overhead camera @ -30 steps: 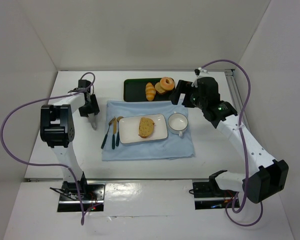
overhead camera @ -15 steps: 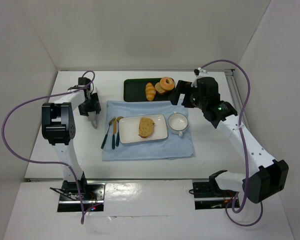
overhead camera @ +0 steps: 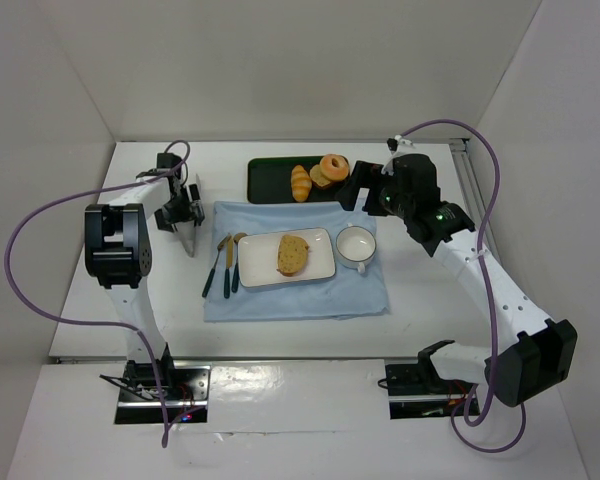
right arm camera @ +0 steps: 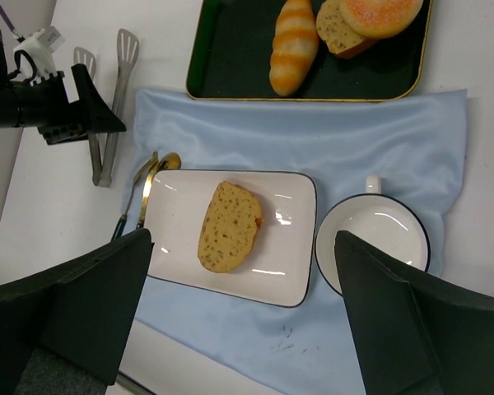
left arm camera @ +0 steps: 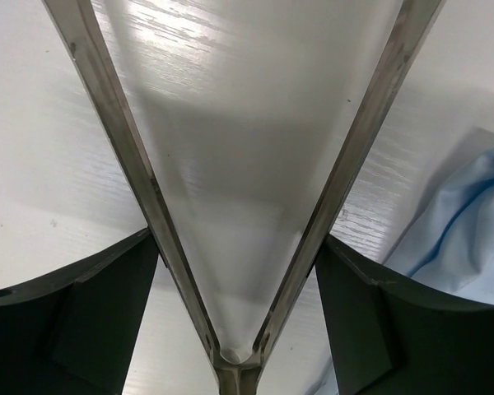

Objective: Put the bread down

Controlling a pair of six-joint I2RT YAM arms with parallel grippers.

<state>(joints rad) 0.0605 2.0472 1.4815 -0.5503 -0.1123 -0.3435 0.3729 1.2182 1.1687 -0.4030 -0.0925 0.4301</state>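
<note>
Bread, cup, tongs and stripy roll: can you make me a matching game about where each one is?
Things:
1. bread
2. cup
3. tongs
4. stripy roll

Places:
a. on the dark tray
b. on the white plate
c. on the bare table, left of the cloth
d. on the blue cloth, right of the plate

Pairs: 1-b, 2-d, 3-c, 4-a

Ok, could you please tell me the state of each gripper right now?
Left gripper: open, astride the tongs; whether it is touching them cannot be told.
Right gripper: open, holding nothing.
</note>
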